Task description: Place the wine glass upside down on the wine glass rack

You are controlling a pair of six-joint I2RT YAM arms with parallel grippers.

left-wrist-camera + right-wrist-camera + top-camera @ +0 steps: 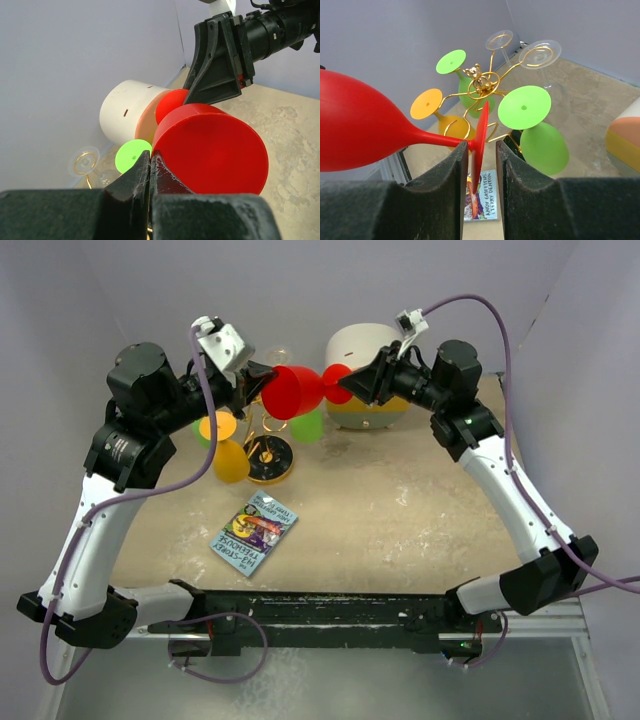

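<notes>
A red wine glass (293, 392) hangs sideways in the air between my two grippers, above the rack. My left gripper (260, 378) is shut on the rim of its bowl (215, 150). My right gripper (347, 383) is around its round foot (481, 135); the jaws stand a little apart, the left pad against the stem end and the right pad clear of the foot. The gold wire wine glass rack (482, 82) stands below and behind, its black gold-rimmed base (268, 458) on the table.
Green glasses (542, 147), a yellow glass (451, 125) and clear glasses (540, 54) hang upside down on the rack. A white-and-orange drawer box (362, 348) stands at the back. A paperback book (254, 533) lies on the table in front of the rack.
</notes>
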